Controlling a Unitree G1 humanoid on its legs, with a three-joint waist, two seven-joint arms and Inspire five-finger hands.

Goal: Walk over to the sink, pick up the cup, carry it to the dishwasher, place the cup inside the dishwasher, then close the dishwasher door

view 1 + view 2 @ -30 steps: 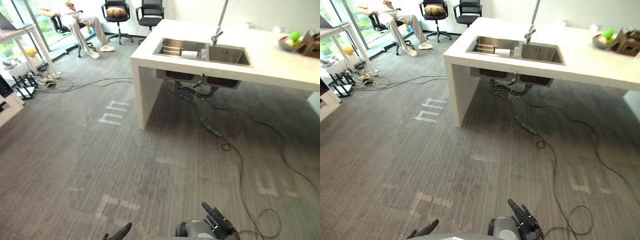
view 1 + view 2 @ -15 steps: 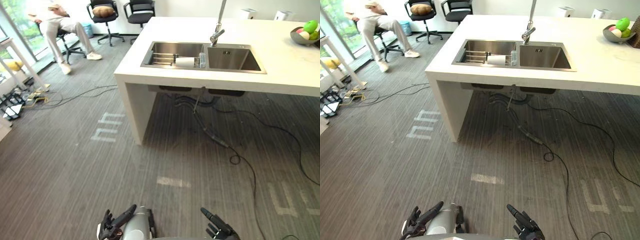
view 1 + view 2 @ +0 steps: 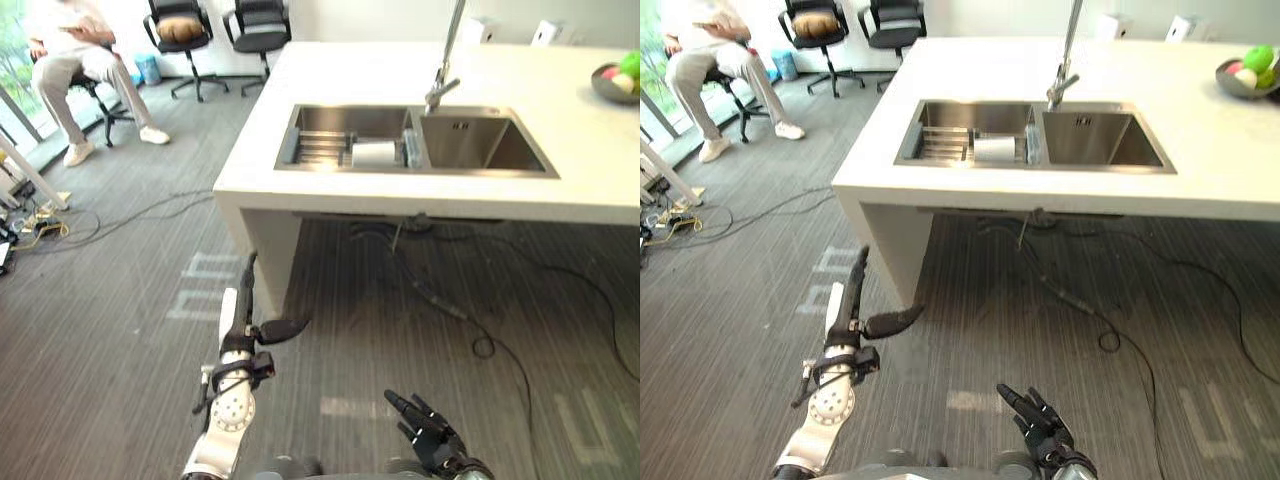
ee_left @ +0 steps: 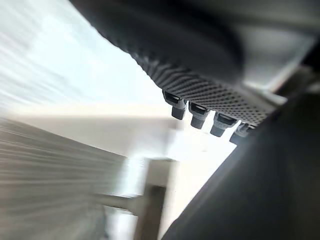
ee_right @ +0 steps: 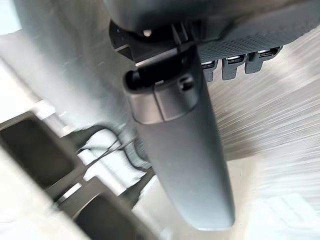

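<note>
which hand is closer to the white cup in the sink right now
Left. The left hand is raised with straight fingers in front of the counter, short of the cup in the sink. The right hand hangs lower and farther back.

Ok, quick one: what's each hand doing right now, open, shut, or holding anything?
Left hand: open, fingers straight, holding nothing.
Right hand: open, fingers spread, holding nothing.
</note>
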